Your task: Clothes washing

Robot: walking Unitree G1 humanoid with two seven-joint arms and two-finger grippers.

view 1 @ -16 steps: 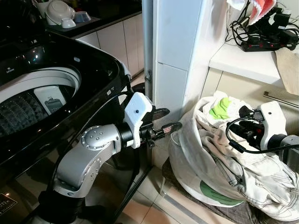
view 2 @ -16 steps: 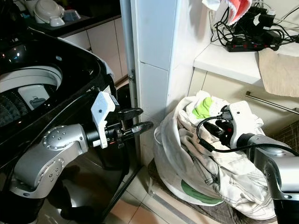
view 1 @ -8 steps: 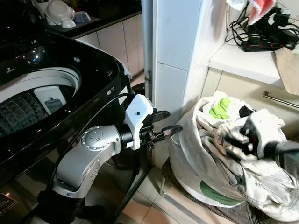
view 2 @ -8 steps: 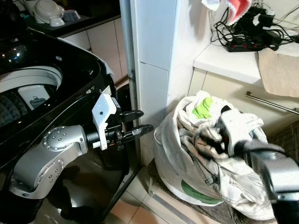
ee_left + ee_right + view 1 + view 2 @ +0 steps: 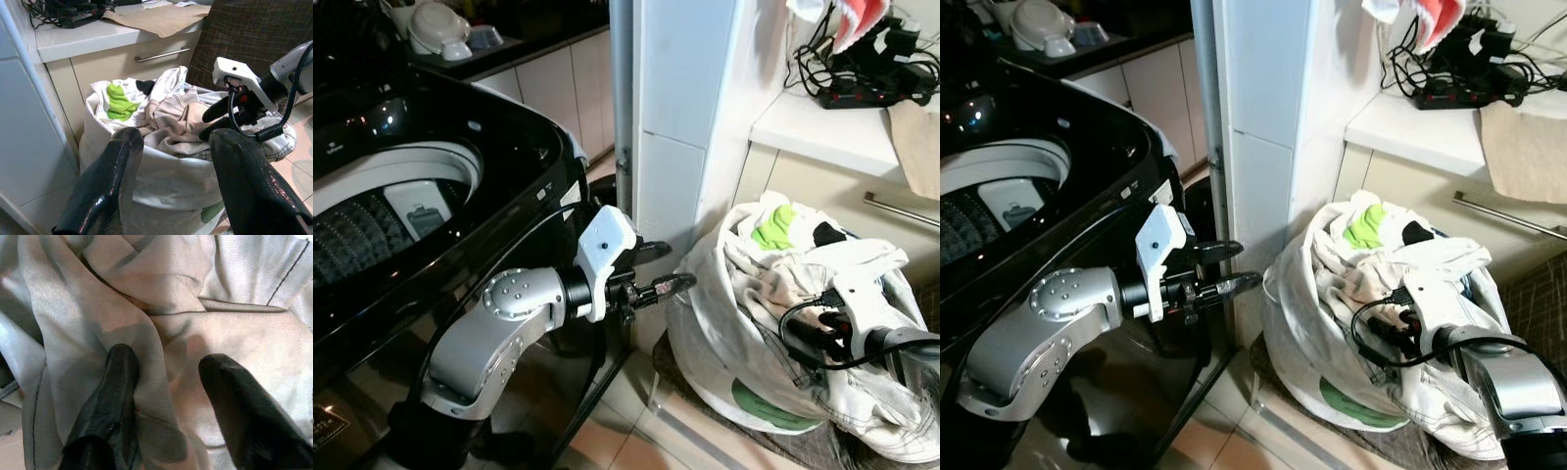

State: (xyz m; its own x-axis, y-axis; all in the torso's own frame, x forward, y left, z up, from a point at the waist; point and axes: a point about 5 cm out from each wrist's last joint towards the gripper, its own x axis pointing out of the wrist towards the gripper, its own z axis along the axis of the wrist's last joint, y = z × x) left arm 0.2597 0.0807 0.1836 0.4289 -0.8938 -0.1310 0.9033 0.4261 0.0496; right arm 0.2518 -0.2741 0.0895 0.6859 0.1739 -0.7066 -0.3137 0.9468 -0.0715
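Note:
A white laundry bag (image 5: 724,333) heaped with pale clothes (image 5: 783,284) stands on a brown chair by the cupboard, with a green and white garment (image 5: 773,230) on top. My right gripper (image 5: 166,382) is open and pushed down into the pile, a fold of cream cloth (image 5: 161,342) between its fingers (image 5: 217,108). My left gripper (image 5: 664,269) is open and holds nothing. It hovers just left of the bag, between the bag and the black washing machine (image 5: 509,137), whose lid is up and drum (image 5: 372,220) open.
A white tiled column (image 5: 680,117) and a grey pipe (image 5: 622,88) stand behind the left gripper. The white counter (image 5: 822,122) above the bag carries a power strip with tangled cables (image 5: 871,78). A drawer handle (image 5: 901,208) juts out at right. Dishes (image 5: 435,24) sit at the far left.
My right arm has dropped and pushed its gripper into the clothes in the bag. The left gripper has sunk slightly and stays open.

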